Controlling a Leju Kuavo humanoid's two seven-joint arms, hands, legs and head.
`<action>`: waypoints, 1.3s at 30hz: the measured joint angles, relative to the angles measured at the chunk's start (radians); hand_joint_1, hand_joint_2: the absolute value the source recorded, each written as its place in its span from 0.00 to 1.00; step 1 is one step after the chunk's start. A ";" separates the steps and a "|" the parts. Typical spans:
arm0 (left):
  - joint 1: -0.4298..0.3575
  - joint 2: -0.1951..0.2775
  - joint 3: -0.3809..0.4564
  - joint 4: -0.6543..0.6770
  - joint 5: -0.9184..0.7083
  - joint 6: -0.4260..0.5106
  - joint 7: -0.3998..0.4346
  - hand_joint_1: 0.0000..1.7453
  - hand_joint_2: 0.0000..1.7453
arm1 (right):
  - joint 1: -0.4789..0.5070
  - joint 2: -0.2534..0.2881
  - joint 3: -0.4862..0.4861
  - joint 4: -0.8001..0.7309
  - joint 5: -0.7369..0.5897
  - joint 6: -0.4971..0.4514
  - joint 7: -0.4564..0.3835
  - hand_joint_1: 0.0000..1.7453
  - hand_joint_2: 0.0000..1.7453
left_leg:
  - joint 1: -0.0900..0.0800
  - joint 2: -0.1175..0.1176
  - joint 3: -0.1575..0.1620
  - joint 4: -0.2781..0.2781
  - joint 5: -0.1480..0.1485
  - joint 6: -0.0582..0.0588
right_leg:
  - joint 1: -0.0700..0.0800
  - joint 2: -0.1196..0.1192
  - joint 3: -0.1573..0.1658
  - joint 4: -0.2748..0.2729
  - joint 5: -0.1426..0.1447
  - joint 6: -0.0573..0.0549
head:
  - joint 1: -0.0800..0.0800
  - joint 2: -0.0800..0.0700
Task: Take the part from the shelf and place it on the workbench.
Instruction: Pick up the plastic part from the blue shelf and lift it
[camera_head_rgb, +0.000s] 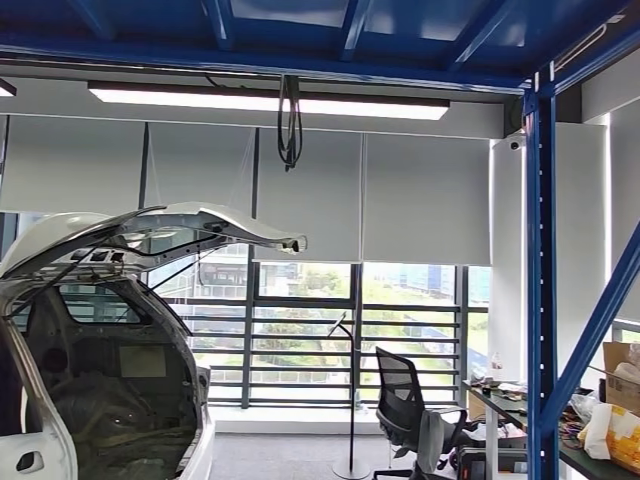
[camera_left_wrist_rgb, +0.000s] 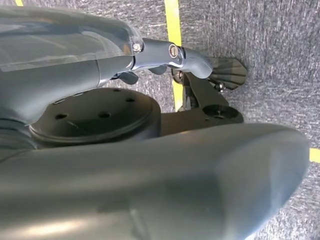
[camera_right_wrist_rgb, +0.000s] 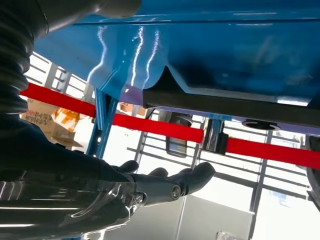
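Note:
A glossy blue part (camera_right_wrist_rgb: 226, 45) with a black strip along its edge lies close over my right hand (camera_right_wrist_rgb: 158, 182) in the right wrist view. The hand's dark fingers (camera_right_wrist_rgb: 196, 175) are stretched out, with a gap of window light between them and the part. They hold nothing. Behind them runs a red shelf beam (camera_right_wrist_rgb: 158, 127) on a blue upright (camera_right_wrist_rgb: 100, 122). My left hand (camera_left_wrist_rgb: 158, 54) hangs over grey carpet with a yellow line (camera_left_wrist_rgb: 174, 30), fingers straight and holding nothing.
In the head view, a white car (camera_head_rgb: 113, 330) with its hatch raised stands at the left. A blue shelf upright (camera_head_rgb: 541, 280) rises at the right beside a cluttered desk (camera_head_rgb: 506, 400), a cardboard box (camera_head_rgb: 619, 375) and a black office chair (camera_head_rgb: 404, 405). Windows span the back.

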 joint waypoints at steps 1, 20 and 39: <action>0.000 -0.002 0.000 0.000 0.001 0.000 0.000 0.00 0.00 | 0.003 0.001 -0.002 0.000 0.004 0.000 0.000 0.00 1.00 | 0.000 0.000 0.000 0.000 0.000 0.000 | 0.000 0.000 0.000 0.000 0.000 0.000 | 0.000 0.000; 0.000 -0.013 0.000 0.000 0.013 0.003 -0.008 0.00 0.00 | 0.009 0.044 -0.025 0.038 0.155 -0.052 0.027 0.00 1.00 | 0.000 0.000 0.000 0.000 0.000 0.000 | 0.000 0.000 0.000 0.000 0.000 0.000 | 0.000 0.000; 0.000 0.063 0.000 0.000 -0.001 0.016 -0.058 0.00 0.00 | -0.068 0.217 -0.003 0.173 0.212 -0.122 0.062 0.00 1.00 | 0.001 0.000 0.000 0.000 0.000 0.000 | 0.001 0.000 0.000 0.001 0.000 0.000 | 0.000 0.000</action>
